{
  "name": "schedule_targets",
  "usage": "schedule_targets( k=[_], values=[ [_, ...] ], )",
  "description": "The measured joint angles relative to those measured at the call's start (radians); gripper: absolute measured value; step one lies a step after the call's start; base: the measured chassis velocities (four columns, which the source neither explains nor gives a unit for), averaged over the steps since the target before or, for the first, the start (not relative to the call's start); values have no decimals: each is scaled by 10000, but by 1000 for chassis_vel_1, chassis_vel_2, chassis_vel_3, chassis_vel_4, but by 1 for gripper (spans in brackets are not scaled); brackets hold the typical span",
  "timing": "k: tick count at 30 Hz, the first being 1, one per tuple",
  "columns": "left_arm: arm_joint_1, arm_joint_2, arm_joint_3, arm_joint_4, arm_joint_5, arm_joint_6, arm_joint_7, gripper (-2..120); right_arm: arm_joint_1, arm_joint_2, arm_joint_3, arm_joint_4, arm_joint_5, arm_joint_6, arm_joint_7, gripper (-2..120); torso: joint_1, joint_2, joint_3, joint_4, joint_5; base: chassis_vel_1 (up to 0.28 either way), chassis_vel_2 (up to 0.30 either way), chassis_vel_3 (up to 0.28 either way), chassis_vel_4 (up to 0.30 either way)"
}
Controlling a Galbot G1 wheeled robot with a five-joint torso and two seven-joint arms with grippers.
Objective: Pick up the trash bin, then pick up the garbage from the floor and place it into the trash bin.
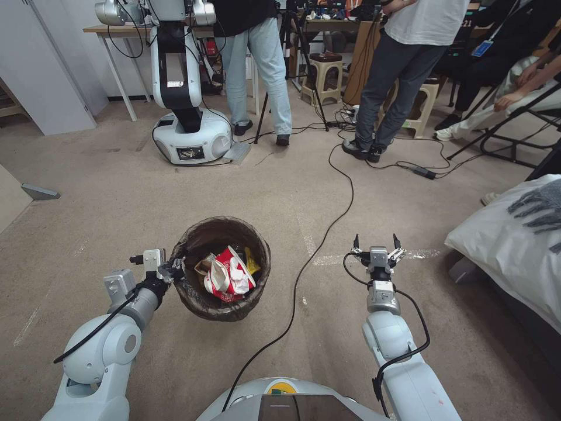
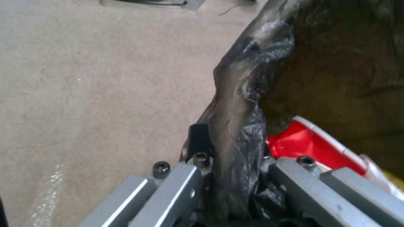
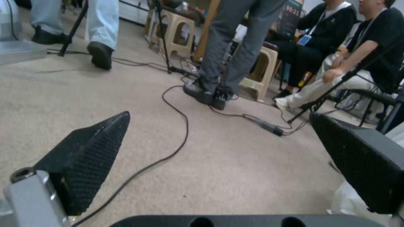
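The trash bin point(image 1: 234, 234), lined with a dark brown crinkly bag, hangs in front of me at lower centre. My left gripper point(image 1: 177, 268) is shut on its near-left rim; in the left wrist view the bag-covered rim point(image 2: 235, 126) runs between the fingers. Garbage lies inside the bin: a crushed red-and-white paper bowl point(image 1: 229, 275), also seen as a red-and-white piece point(image 2: 311, 145), with yellow wrappers point(image 1: 251, 261) beside it. My right gripper point(image 1: 377, 241) is open over bare carpet to the right of the bin, with nothing between its black fingertips point(image 3: 88, 142).
A black cable point(image 1: 345, 199) snakes across the carpet between the bin and my right arm. Another white robot point(image 1: 187, 123) stands at the back left. People, stools and chair legs crowd the back. A white-covered bed point(image 1: 514, 245) edges in at right.
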Motion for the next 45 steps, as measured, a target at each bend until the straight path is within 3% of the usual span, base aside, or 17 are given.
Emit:
schedule_targets(
  k=[6, 23, 36, 43, 45],
  values=[
    [-6, 356, 189, 150, 82, 4, -105, 0, 2, -5, 8, -18, 3, 29, 1, 100, 0, 0, 0, 4, 1, 0, 0, 0, 0],
    [-238, 359, 573, 2126, -230, 15, -197, 0, -65, 66, 26, -83, -89, 96, 11, 100, 0, 0, 0, 4, -1, 0, 0, 0, 0],
    [-278, 276, 606, 2682, -268, 27, -167, 0, -130, 96, -23, -107, -193, 100, 14, 100, 0, 0, 0, 5, 3, 0, 0, 0, 0],
    [-310, 266, 606, 2816, -179, 17, -93, 16, -145, 111, -72, -107, -227, 101, 15, 100, 0, 0, 0, 4, 2, 0, 0, 0, 0],
    [-327, 255, 606, 2889, -166, 17, -94, 29, -149, 112, -87, -111, -232, 101, 16, 100, 0, 0, 0, 4, 1, 0, 0, 0, 0]
  ],
)
